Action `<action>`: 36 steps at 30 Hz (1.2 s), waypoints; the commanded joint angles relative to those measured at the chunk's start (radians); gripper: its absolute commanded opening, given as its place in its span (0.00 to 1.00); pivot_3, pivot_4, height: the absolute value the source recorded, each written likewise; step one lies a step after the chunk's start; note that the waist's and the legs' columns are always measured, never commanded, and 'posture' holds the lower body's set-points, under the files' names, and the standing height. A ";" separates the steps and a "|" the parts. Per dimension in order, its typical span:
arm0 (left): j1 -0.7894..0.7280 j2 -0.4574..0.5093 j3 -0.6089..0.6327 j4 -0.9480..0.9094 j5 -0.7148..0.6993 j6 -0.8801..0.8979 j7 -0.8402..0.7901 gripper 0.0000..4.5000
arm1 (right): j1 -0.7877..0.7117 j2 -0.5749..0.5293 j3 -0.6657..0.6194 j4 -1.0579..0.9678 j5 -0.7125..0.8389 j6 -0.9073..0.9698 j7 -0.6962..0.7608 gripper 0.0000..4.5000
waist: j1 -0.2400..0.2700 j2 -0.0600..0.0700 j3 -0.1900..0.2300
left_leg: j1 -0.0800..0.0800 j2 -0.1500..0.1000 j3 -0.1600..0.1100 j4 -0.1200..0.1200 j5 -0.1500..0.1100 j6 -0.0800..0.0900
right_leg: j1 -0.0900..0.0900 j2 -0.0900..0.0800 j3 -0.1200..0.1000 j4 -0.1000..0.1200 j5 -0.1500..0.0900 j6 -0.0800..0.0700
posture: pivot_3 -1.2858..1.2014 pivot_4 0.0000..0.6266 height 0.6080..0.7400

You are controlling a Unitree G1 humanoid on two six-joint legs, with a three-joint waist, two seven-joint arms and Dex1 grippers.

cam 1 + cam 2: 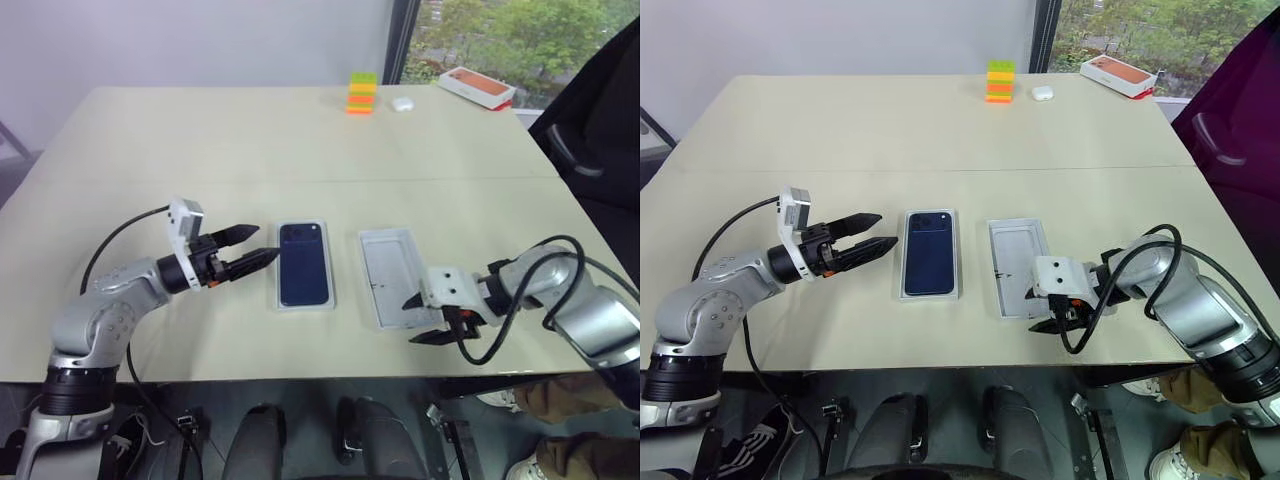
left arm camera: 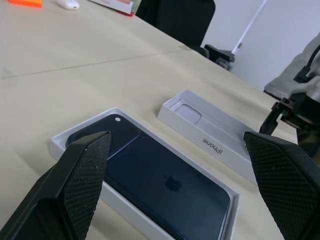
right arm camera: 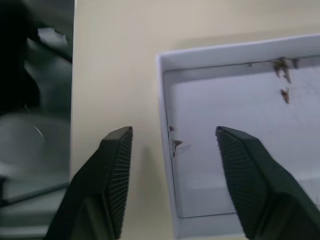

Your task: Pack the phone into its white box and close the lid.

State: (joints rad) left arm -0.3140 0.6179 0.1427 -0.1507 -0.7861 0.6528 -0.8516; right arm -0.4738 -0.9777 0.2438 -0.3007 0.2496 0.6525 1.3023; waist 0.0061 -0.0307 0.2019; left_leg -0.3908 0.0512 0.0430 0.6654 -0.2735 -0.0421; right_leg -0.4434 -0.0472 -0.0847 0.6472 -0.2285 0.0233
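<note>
Both grippers stand released: the left gripper (image 1: 262, 245) hovers just left of the white box (image 1: 304, 301), fingers spread, holding nothing; the right gripper (image 1: 422, 318) hangs parted over the near right corner of the lid (image 1: 390, 275), gripping nothing. Inside the white box lies the phone (image 1: 303, 263), back upward. Lid rests upside down on the table (image 1: 200, 140), just right of the box.
</note>
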 commanded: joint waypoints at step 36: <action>0.013 -0.043 0.022 -0.001 0.050 -0.005 0.006 1.00 | -0.238 0.511 -0.302 0.071 1.101 0.962 -1.756 0.63 | -0.002 0.000 0.000 | -0.002 0.000 -0.002 0.000 0.000 0.000 | 0.000 0.000 0.000 0.001 0.003 -0.004 | 0.52 0.24 1.00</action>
State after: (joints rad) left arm -0.3008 0.5754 0.1511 -0.1314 -0.7316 0.6529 -0.8434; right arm -0.7043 -0.4753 -0.0459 -0.2325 1.2776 1.6077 -0.3777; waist 0.0042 -0.0309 0.2016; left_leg -0.3926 0.0516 0.0410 0.6653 -0.2733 -0.0422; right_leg -0.4437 -0.0469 -0.0849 0.6477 -0.2260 0.0194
